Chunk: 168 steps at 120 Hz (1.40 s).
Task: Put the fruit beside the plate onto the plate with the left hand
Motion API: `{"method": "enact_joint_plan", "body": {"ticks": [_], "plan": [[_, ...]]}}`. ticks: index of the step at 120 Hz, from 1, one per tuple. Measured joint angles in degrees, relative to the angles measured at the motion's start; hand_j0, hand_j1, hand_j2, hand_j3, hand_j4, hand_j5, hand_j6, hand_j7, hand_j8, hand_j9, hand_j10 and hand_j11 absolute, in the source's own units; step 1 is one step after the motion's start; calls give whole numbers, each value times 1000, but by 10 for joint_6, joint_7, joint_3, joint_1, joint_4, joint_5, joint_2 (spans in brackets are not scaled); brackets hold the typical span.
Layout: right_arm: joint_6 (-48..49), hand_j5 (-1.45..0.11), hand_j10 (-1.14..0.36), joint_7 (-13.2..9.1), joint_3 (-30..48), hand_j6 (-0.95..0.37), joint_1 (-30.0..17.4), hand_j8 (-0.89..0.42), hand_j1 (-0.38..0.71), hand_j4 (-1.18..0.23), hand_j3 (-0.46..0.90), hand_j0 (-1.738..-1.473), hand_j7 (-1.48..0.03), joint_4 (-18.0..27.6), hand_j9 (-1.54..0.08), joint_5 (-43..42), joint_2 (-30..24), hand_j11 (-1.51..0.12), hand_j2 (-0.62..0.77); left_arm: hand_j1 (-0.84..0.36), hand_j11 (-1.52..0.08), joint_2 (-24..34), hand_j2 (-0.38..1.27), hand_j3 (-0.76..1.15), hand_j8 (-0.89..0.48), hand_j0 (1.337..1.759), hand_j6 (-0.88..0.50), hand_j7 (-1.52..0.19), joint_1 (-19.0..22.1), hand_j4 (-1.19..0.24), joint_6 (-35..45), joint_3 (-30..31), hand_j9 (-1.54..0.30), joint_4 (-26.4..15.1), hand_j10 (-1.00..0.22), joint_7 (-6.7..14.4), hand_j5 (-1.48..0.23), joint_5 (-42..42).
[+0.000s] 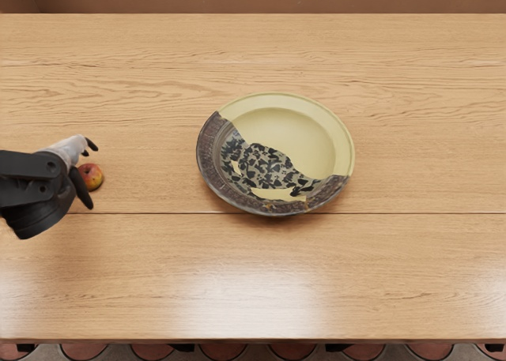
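At the table's left edge, the left hand [54, 181] brackets a small red-and-yellow fruit [92, 176].
Its fingers [73, 149] stand apart, one on each side of the fruit, not visibly clamped. The fruit rests on the wooden table [253, 274], well apart from the yellow, dark-patterned plate [341, 136]. The hand should probably close firmly before lifting, then clear the plate's raised rim.

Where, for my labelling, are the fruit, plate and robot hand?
fruit [93, 175]: head view, its visible red side.
plate [344, 142]: head view, its yellow rim.
left robot hand [69, 163]: head view, its middle.
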Motion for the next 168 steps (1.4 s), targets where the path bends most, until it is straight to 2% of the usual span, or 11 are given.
{"method": "enact_joint_plan", "body": {"ticks": [18,46,71,89,97,102,114,131,142,157,168], "plan": [[0,-29,-23,0,0,-23,0,-23,-323,-23,0,-1658,-29,0,-29,0,0,-29,-4,47,-328,-4,52,0,-255,1658,-255,-329,-4,-254,2,0,-329,1,-254,0,-329,-13],[0,-29,-23,0,0,-23,0,-23,-323,-23,0,-1658,-29,0,-29,0,0,-29,-4,-212,-609,-9,95,0,-450,1658,-445,-608,-4,-470,2,-2,-609,2,-469,0,-608,-21],[0,-29,-23,0,-1,-23,0,-23,-323,-23,0,-1658,-29,0,-29,0,0,-29,-4,-276,-719,-38,179,0,-527,1656,-545,-710,-3,-550,2,0,-720,19,-545,0,-710,-26],[0,-29,-23,0,-1,-23,0,-23,-323,-23,0,-1658,-29,0,-29,0,0,-29,-4,-280,-767,-40,197,0,-490,1653,-544,-757,2,-560,1,2,-766,32,-555,0,-755,-26],[0,-29,-23,0,-1,-23,0,-23,-323,-23,0,-1658,-29,0,-29,0,0,-29,-4,-262,-781,-48,164,0,-520,1650,-554,-759,6,-576,2,3,-781,39,-561,0,-749,-24],[0,-29,-23,0,-1,-23,0,-23,-323,-23,0,-1658,-29,0,-29,0,0,-29,-4,-267,-784,-53,208,0,-516,1651,-561,-757,9,-584,2,4,-785,43,-564,0,-746,-24],[0,-29,-23,0,-1,-23,0,-23,-323,-23,0,-1658,-29,0,-29,0,0,-29,-4,-254,-797,-53,152,0,-494,1651,-564,-782,11,-592,2,6,-796,50,-573,0,-759,-24],[0,-29,-23,0,-1,-23,0,-23,-323,-23,0,-1658,-29,0,-29,0,0,-29,-4,-259,-908,-53,161,0,-458,1648,-504,-902,12,-658,1,8,-907,54,-635,0,-876,-25],[0,-29,-23,0,-1,-23,0,-23,-323,-23,0,-1658,-29,0,-29,0,0,-29,-4,-299,-980,-54,242,10,-417,1649,-471,-975,12,-714,1,8,-981,54,-607,0,-954,-28],[0,-29,-23,0,-1,-23,0,-23,-323,-23,0,-1658,-29,0,-29,0,0,-29,-4,-319,-1032,-55,275,-5,-370,1650,-425,-1040,-6,-750,2,8,-1043,49,-569,0,-1025,-41],[0,-29,-23,0,-1,-23,0,-23,-323,-23,0,-1658,-29,0,-29,0,0,-29,-4,-318,-1055,-56,299,-3,-379,1649,-440,-1069,-50,-766,1,16,-1076,38,-577,0,-1054,-61]]}}
